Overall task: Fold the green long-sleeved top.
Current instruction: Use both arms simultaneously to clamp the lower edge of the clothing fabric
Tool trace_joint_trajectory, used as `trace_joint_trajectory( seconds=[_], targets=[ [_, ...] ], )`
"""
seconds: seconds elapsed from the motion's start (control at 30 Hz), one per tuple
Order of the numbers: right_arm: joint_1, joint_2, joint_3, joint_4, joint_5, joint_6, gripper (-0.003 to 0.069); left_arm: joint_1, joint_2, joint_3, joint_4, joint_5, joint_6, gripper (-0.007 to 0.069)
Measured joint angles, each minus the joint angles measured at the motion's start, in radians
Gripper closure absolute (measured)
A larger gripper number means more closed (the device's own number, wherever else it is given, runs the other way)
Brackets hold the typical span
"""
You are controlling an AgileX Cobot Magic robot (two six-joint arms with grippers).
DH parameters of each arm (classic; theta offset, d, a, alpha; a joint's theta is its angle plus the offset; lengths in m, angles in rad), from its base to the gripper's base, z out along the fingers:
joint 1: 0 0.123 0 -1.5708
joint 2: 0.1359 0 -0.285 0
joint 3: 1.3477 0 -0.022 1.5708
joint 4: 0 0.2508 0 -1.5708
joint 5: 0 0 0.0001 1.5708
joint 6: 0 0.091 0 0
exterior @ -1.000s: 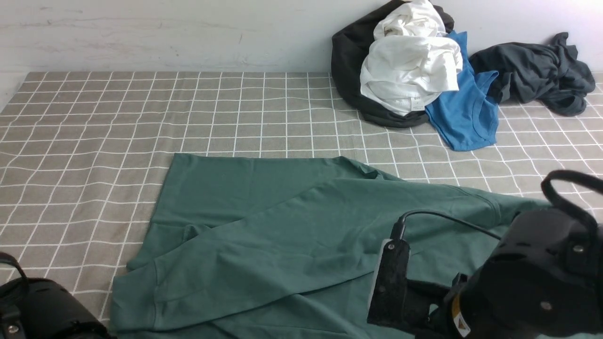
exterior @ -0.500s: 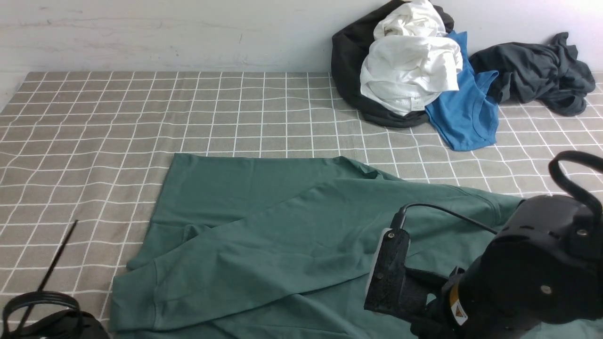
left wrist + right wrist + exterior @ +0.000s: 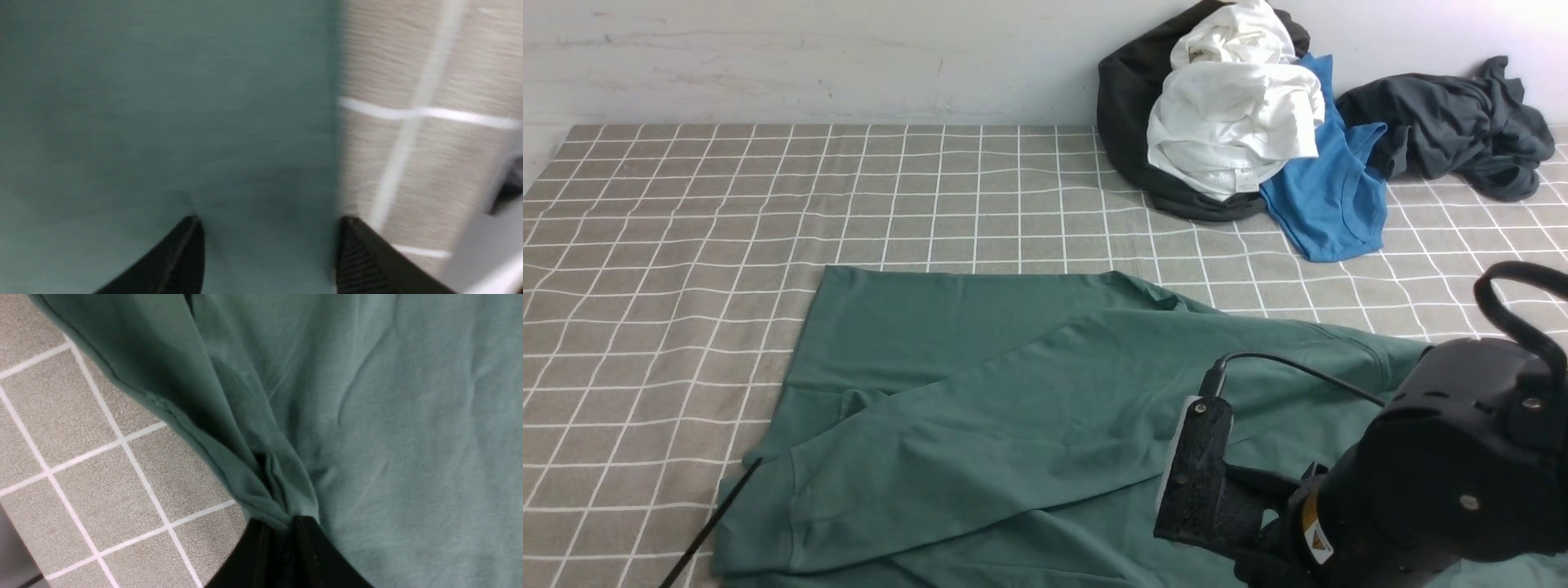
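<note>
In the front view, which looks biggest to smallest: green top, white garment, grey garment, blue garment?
Largest: green top, though it lies nearest.
Next: white garment and grey garment, too alike to rank.
Smallest: blue garment, partly covered.

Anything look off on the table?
Nothing damaged. The top lies askew, a folded layer slanting across it. The right gripper has its jaws shut on a bunched edge. Other clothes sit heaped at the far right.
</note>
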Motion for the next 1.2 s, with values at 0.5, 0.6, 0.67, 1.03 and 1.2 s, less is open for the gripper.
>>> trace_joint_trajectory(
  seconds=[0.5,0.6,0.67,1.03,1.2],
  targets=[
    [0.000,0.000,-0.001,0.000,0.000,0.000,0.0613,0.000,0.008,-0.028,0.050,-0.011,-0.052,0.0289],
    [0.000,0.000,-0.001,0.000,0.000,0.000,0.0613,0.000,0.021,-0.028,0.041,-0.011,-0.052,0.0374],
    [0.000,0.000,-0.001,0.000,0.000,0.000,0.0613,0.000,0.033,-0.028,0.024,-0.009,-0.053,0.0451],
    [0.000,0.000,-0.001,-0.051,0.012,0.000,0.0613,0.031,-0.018,-0.153,-0.003,0.178,-0.050,0.0611],
    [0.000,0.000,-0.006,-0.118,0.023,0.000,0.0613,0.190,-0.094,-0.270,-0.003,0.255,0.012,0.0610]
  ],
)
